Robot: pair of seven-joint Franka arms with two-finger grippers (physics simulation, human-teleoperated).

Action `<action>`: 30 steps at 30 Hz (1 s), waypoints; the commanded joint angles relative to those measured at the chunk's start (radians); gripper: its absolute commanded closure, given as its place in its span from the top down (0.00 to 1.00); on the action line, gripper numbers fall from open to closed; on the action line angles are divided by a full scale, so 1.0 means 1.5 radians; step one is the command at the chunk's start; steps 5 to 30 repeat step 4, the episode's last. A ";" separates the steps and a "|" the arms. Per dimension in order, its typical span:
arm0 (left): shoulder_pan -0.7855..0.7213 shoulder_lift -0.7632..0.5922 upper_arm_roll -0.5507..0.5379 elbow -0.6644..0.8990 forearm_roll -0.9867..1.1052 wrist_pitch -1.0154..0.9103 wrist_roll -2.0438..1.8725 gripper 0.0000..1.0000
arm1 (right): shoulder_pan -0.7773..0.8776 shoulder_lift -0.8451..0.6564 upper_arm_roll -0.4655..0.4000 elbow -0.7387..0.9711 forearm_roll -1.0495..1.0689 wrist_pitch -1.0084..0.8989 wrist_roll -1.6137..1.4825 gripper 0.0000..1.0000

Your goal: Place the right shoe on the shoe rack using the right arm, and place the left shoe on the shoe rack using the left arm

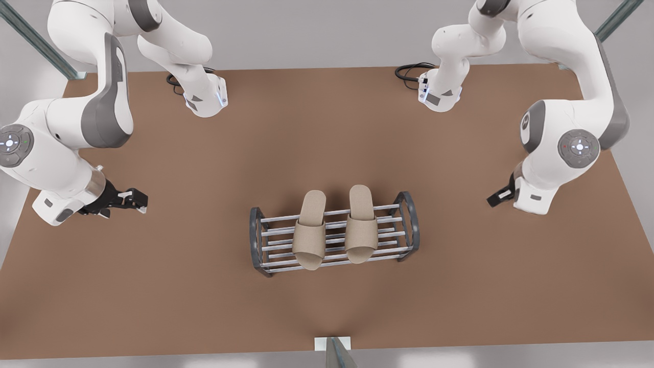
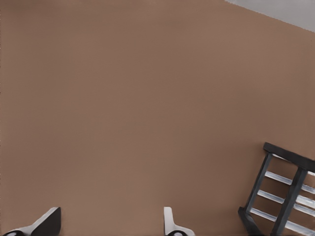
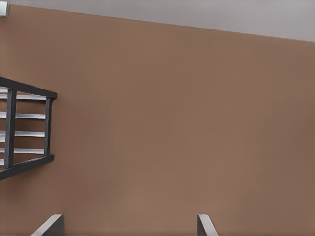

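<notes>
Shoe rack [image 1: 334,232] at table [image 1: 204,286] centre; both beige slippers lie side by side across its silver bars: left shoe [image 1: 310,230] toward front view's left, right shoe [image 1: 361,225] toward front view's right, though which slipper is which probably cannot be settled from these views.

Left gripper [image 2: 110,223] hovers over bare table, fingers spread, empty, rack end nearby. Right gripper [image 3: 128,226] likewise: fingers apart, empty, well clear of rack.

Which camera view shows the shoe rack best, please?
The front view: the whole shoe rack is visible there, with both slippers lying across its bars. Each wrist view catches one dark arched end with a few silver bars, and no slippers.
</notes>
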 commanded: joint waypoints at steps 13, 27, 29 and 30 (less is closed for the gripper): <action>0.000 -0.061 -0.001 0.007 -0.005 0.013 0.531 1.00 | 0.000 0.000 0.000 0.000 -0.001 0.003 -0.015 1.00; 0.000 -0.061 -0.001 0.007 -0.005 0.013 0.531 1.00 | 0.000 0.000 0.000 0.000 -0.001 0.003 -0.015 1.00; 0.000 -0.061 -0.001 0.007 -0.005 0.013 0.531 1.00 | 0.000 0.000 0.000 0.000 -0.001 0.003 -0.015 1.00; 0.000 -0.061 -0.001 0.007 -0.005 0.013 0.531 1.00 | 0.000 0.000 0.000 0.000 -0.001 0.003 -0.015 1.00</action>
